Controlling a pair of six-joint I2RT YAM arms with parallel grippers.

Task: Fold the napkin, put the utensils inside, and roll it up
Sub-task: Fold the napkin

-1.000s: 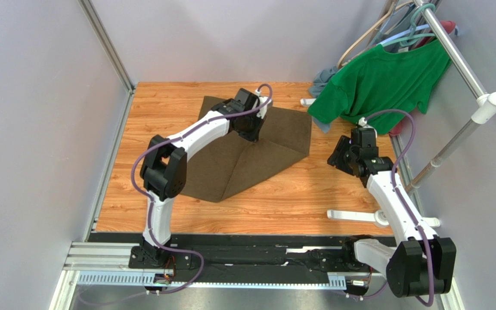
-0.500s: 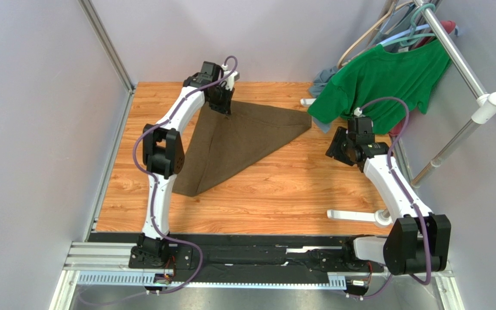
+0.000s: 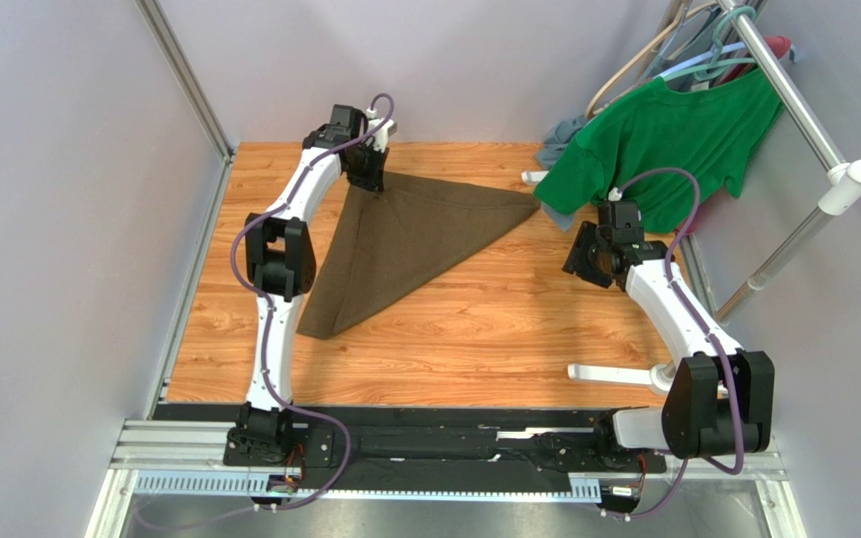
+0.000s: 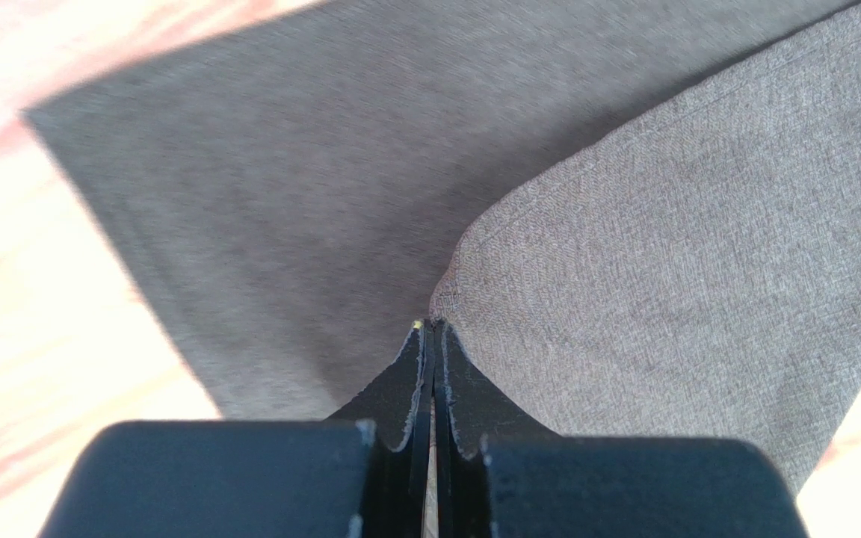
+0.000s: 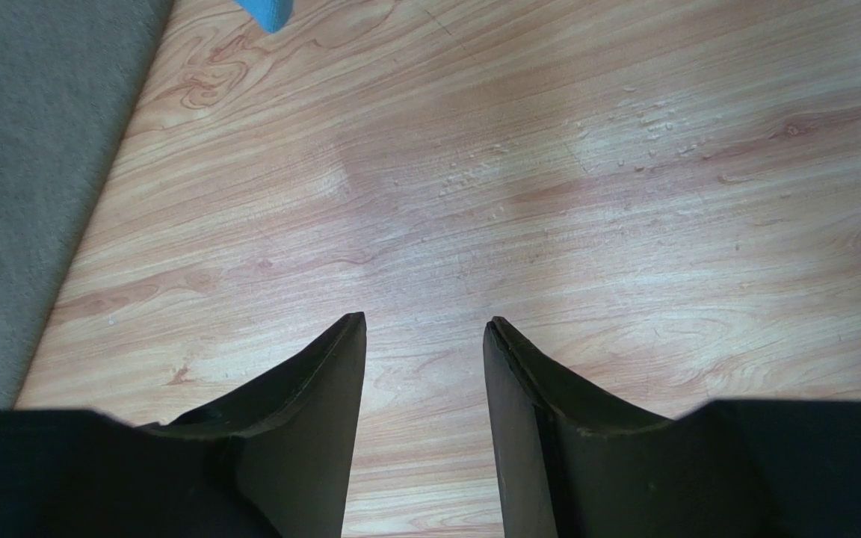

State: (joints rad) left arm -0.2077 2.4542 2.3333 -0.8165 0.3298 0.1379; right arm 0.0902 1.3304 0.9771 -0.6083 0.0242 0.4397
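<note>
at far left, left gripper (image 4: 433,328) pinching napkin (image 3: 413,230), dragged farther back; right gripper (image 5: 424,327) spread

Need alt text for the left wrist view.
The left gripper has its jaws shut on a corner of the dark olive-brown napkin, that layer lying over a shadowed lower layer of the same cloth. Pale wooden table shows at the left and lower-right edges.

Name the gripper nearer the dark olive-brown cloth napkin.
Left: the left gripper pinches a corner of the napkin; the right gripper hangs open over bare wood, apart.
</note>
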